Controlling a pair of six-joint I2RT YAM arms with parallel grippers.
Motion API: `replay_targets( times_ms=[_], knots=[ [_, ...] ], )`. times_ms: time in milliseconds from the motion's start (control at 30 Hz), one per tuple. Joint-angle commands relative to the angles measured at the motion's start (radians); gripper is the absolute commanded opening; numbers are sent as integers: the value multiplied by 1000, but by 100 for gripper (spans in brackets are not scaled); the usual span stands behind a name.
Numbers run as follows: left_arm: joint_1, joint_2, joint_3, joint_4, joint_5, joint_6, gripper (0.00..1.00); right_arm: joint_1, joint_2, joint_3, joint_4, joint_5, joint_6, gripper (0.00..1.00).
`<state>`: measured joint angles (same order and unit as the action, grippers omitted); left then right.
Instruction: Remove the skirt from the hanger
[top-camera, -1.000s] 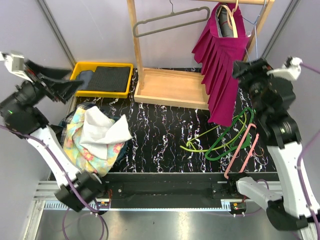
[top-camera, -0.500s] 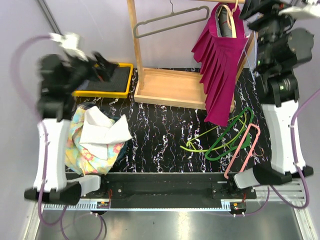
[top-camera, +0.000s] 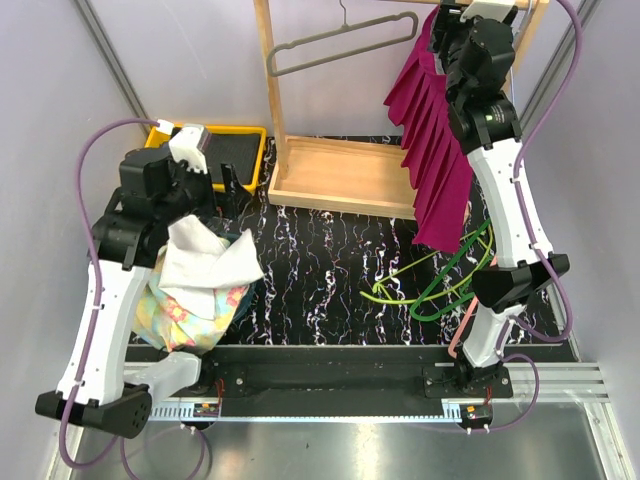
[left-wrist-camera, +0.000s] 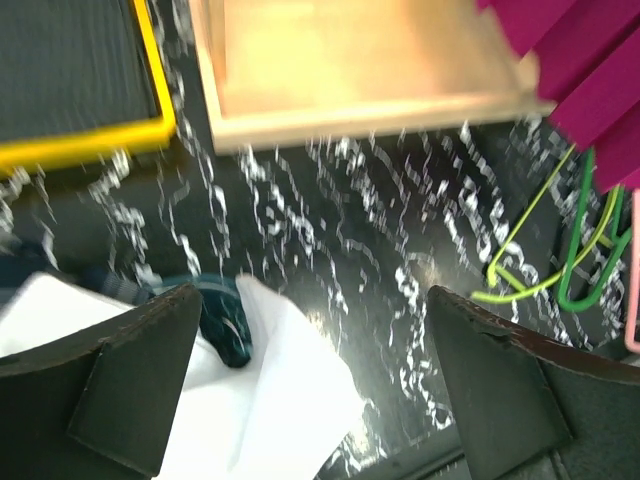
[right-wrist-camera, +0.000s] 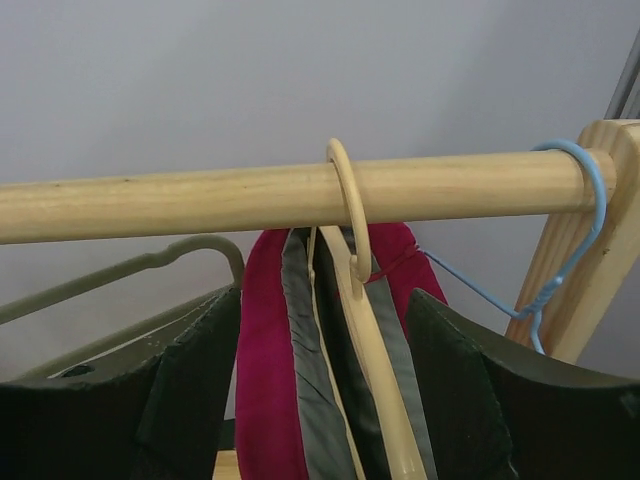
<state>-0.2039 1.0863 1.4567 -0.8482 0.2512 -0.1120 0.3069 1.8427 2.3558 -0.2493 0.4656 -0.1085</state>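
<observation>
**Right gripper up at the rail, skirt still hung**

Count: 1 skirt (top-camera: 432, 150), magenta, pleated. 6 hangers in all. 3 are on the rail (right-wrist-camera: 200, 195): a grey hanger (top-camera: 340, 45), a cream hanger (right-wrist-camera: 372, 375) w/ the skirt on it, and a blue hanger (right-wrist-camera: 570, 147) at the rail's right end by the post. 3 lie in a tangle on the table (top-camera: 330, 260), right side: a lime hanger (left-wrist-camera: 520, 292), a green hanger (left-wrist-camera: 577, 222) and a pink hanger (left-wrist-camera: 633, 300). We also see 1 wood rack (top-camera: 340, 175), 1 yellow tray (left-wrist-camera: 80, 152) w/ dark cloth in it, and 1 clothes pile (top-camera: 205, 265) at left.

Right gripper (right-wrist-camera: 322, 300): jaws spread wide, just below the rail, one finger each side of the skirt's waistband and the cream hanger's neck. It's pinching nothing. We can't tell whether the fingers touch the fabric.

Left gripper (left-wrist-camera: 315, 300): jaws also spread wide and holding nothing. It hangs above the table, w/ the white top of the pile under its left finger.

The skirt hangs from the cream hanger on the rail, its hem down near the table hangers.

Vs 0.5 s ago: the right arm stood upright to the right of the skirt. It has now swung left, and its wrist sits over the skirt's top at the rail. The left arm has come down from over the tray, and is now over the pile next to the tray. Skirt, hangers and pile haven't shifted.
</observation>
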Motion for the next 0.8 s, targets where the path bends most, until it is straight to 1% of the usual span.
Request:
replay_targets(
  times_ms=[0, 33, 67, 233, 500, 767],
  knots=[
    [0, -5, 48, 35, -36, 23, 99, 8, -13, 52, 70, 100, -82, 73],
    [0, -5, 54, 34, -38, 23, 99, 6, -7, 54, 71, 143, -89, 72],
    [0, -3, 57, 35, -36, 26, 99, 6, 0, 50, 84, 151, -106, 72],
    [0, 4, 94, 23, -40, 41, 99, 6, 30, 30, 91, 151, -108, 72],
    [0, 7, 151, 23, -24, 43, 99, 3, 88, 30, 2, 163, -36, 71],
    [0, -3, 202, 23, -44, 69, 99, -11, 95, 36, -83, 134, 49, 63]
  ],
)
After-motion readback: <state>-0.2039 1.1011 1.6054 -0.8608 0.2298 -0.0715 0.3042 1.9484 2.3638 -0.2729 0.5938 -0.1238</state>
